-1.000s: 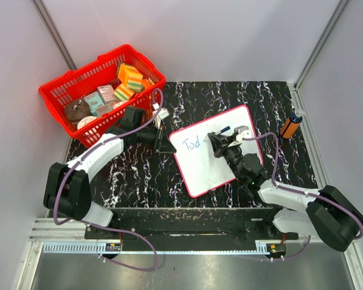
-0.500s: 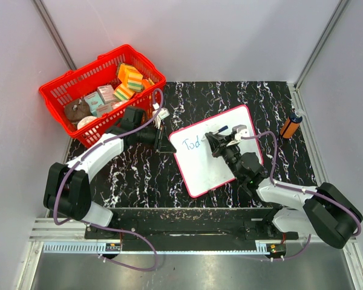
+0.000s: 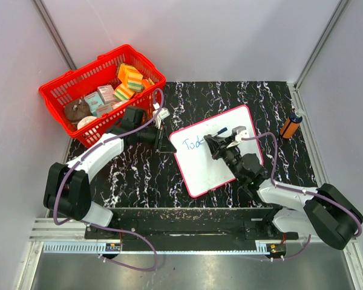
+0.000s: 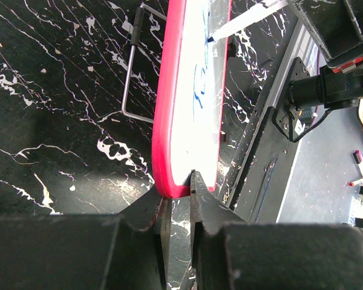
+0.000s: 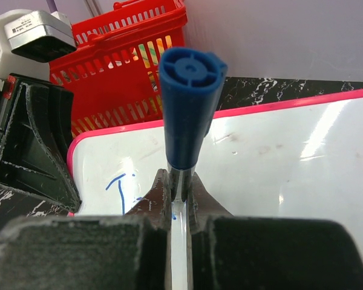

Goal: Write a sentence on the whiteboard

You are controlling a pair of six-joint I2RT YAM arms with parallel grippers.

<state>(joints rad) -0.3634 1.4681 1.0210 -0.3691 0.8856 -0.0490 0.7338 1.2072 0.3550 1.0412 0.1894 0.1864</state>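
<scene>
Basket [image 3: 56, 107] sits at the table's [image 3: 139, 175] far-left corner, orange cylinder [image 3: 290, 126] far right. Whiteboard [image 3: 221, 172] lies centre, red-rimmed; blue sentence [image 3: 192, 143] reads "Tod". Left gripper [image 4: 180, 181] jaws clamp its corner; right gripper [image 5: 180, 190] jaws grip marker [image 5: 187, 103]

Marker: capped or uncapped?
Uncapped: left wrist view shows the marker with a bare dark tip against the whiteboard, beside the blue writing.

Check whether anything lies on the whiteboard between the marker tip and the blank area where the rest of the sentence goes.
Nothing visible does. The right gripper holds the marker at the whiteboard just past the sentence, and the white surface that shows beyond it carries no object. The left gripper only pinches the board's rim.
</scene>
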